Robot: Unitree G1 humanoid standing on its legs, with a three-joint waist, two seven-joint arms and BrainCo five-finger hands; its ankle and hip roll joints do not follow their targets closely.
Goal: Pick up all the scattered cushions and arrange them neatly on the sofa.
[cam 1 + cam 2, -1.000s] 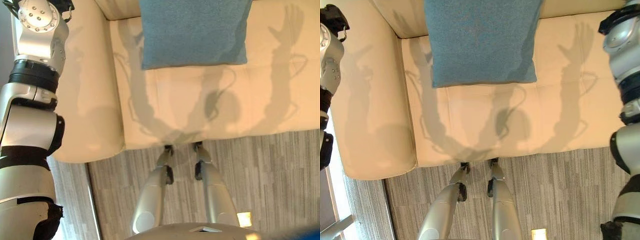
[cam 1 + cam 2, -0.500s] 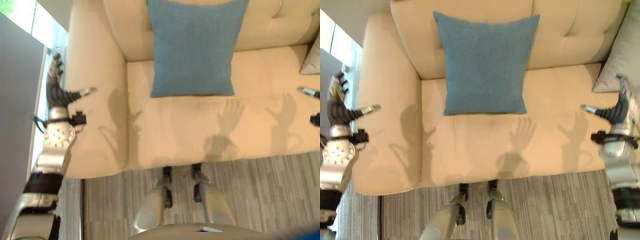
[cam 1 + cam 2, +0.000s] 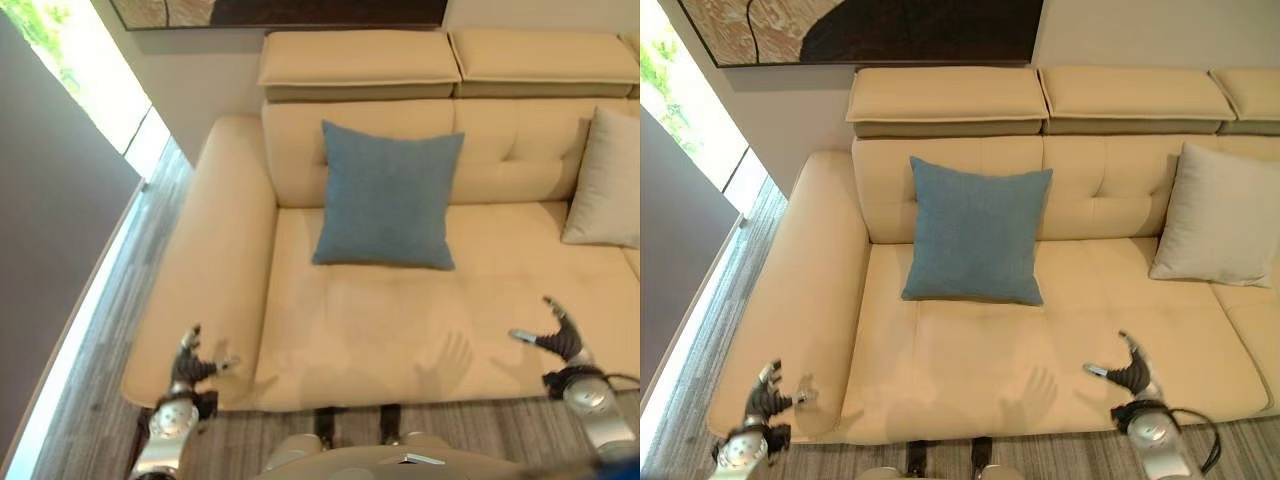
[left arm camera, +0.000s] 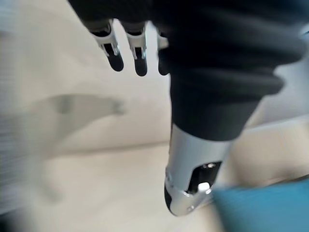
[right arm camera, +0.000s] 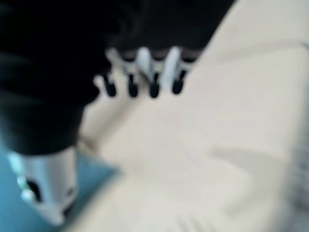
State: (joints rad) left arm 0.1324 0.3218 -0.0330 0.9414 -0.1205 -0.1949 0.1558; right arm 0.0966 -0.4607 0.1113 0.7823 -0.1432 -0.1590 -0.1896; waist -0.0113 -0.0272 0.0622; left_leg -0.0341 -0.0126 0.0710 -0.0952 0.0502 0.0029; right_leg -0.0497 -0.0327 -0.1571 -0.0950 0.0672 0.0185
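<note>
Fingers of the right hand (image 3: 1130,374) are being held spread and relaxed, with nothing gripped, above the front edge of the cream leather sofa (image 3: 970,370), toward its right part. The left hand (image 3: 768,400) is being held open in the same way over the front end of the sofa's left armrest, and it is empty too; in the left wrist view its fingers (image 4: 116,53) are seen straight above the pale armrest.

Further in, a square blue fabric cushion (image 3: 977,231) is being propped upright against the backrest near the sofa's left corner, its lower edge resting on the seat. A pale grey square cushion (image 3: 1225,218) is being leaned against the backrest well to the right, at the right edge of the view.

Both visible cushions are judged to be placed already, so the step in hand seems to be a check after placing. The next move probably calls for a search of the floor for any cushion not yet gathered.
</note>
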